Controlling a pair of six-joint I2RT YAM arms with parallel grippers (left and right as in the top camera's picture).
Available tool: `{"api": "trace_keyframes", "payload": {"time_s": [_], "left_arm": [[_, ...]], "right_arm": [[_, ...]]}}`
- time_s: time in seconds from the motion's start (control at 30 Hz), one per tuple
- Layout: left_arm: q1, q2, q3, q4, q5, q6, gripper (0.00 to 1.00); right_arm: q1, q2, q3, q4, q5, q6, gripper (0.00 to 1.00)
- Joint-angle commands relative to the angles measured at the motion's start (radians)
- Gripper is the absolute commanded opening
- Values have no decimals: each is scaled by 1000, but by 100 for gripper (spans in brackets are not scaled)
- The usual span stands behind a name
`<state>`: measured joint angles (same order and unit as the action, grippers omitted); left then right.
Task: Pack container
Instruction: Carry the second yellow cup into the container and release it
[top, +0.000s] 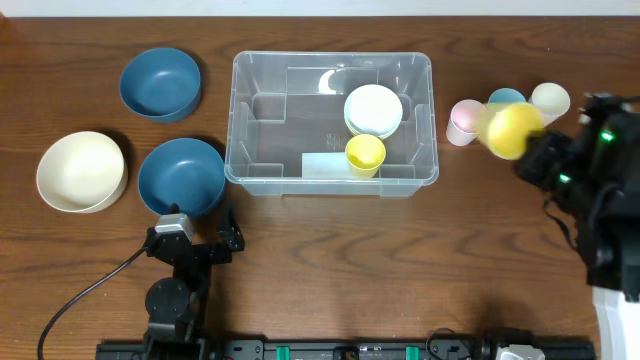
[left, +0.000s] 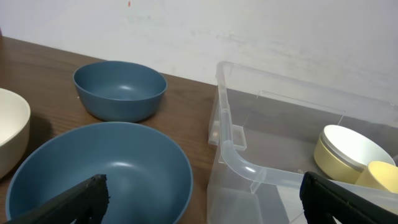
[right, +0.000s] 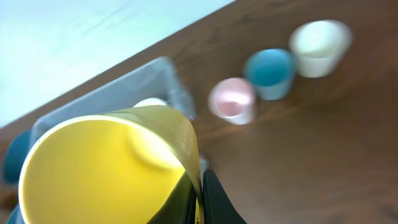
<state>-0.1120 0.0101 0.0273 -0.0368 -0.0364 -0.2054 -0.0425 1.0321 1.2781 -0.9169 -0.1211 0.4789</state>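
The clear plastic container (top: 331, 120) stands at mid table and holds a stack of cream bowls (top: 373, 110) and a yellow cup (top: 365, 154). It also shows in the left wrist view (left: 249, 168) and the right wrist view (right: 124, 87). My right gripper (right: 200, 199) is shut on the rim of another yellow cup (right: 106, 168) (top: 512, 130), held in the air right of the container. My left gripper (left: 205, 199) is open and empty, raised at the front left, between a blue bowl (left: 93, 174) and the container's corner.
A pink cup (top: 464, 121), a blue cup (top: 505, 98) and a cream cup (top: 549, 100) stand right of the container. Two blue bowls (top: 160, 83) (top: 181, 177) and a cream bowl (top: 82, 171) sit at the left.
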Motion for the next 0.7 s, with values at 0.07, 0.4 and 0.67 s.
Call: {"api": "trace_keyframes", "payload": {"time_s": [0.07, 0.4, 0.67], "left_arm": [[7, -6, -23, -34, -15, 13, 98], [7, -6, -23, -34, -15, 13, 98], [7, -6, -23, -34, -15, 13, 98]], "right_arm": [[199, 156, -3, 66, -40, 27, 4], [412, 480, -3, 163, -40, 29, 3], [424, 605, -3, 184, -33, 28, 1]]}}
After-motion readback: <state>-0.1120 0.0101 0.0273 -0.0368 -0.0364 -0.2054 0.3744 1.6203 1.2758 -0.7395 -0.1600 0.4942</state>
